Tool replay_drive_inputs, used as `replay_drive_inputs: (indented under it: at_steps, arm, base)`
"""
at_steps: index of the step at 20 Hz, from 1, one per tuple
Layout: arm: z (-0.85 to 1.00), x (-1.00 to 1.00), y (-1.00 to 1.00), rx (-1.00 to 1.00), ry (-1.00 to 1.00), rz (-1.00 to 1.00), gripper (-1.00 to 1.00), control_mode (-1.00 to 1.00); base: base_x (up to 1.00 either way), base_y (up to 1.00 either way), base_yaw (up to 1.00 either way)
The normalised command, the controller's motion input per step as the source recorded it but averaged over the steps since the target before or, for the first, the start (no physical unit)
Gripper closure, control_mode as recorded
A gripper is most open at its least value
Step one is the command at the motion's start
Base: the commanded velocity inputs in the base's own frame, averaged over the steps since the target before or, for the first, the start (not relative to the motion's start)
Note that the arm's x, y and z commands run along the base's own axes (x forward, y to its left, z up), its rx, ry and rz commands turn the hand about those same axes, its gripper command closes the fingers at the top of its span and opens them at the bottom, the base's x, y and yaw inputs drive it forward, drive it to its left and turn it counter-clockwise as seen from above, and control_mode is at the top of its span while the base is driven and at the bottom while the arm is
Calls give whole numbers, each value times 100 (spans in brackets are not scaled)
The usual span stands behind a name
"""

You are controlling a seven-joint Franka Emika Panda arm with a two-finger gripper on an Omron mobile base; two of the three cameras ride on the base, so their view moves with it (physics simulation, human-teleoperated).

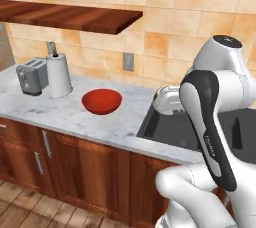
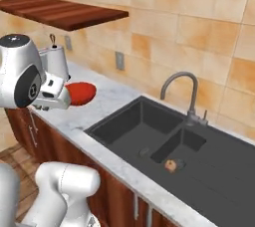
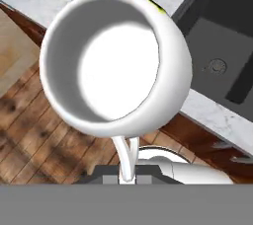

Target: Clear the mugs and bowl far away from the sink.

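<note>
Up close, fingers clasping white mug by its handle, red bowl on counter, left of sink

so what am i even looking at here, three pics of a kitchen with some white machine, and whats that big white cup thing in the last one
All three pictures are rendered and show one moment. The white machine is a robot arm on a driving base. Two cameras sit on the base behind the arm, to its left and right. The third is on the hand, looking along the gripper.

The big cup is a squat white mug, seen mouth-on and held by its thin handle, so it looks huge. In the left base picture it shows beside the arm.

On the marble counter are a red bowl, a toaster and a paper towel roll. To the right is a black sink with a grey faucet.
</note>
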Motion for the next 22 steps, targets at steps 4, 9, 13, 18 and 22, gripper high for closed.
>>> replay_drive_inputs:
  at_steps: [4,9,13,18,22]
  arm:
    - [0,0,0,0,0,0,100,100]
    - [0,0,0,0,0,0,100,100]
    - [0,0,0,0,0,0,100,100]
    - [0,0,0,0,0,0,100,100]
    - [0,0,0,0,0,0,100,100]
  base:
    - [0,0,100]
    - [0,0,100]
    - [0,0,100]
    - [-15,31,92]
    - [-66,93,61]
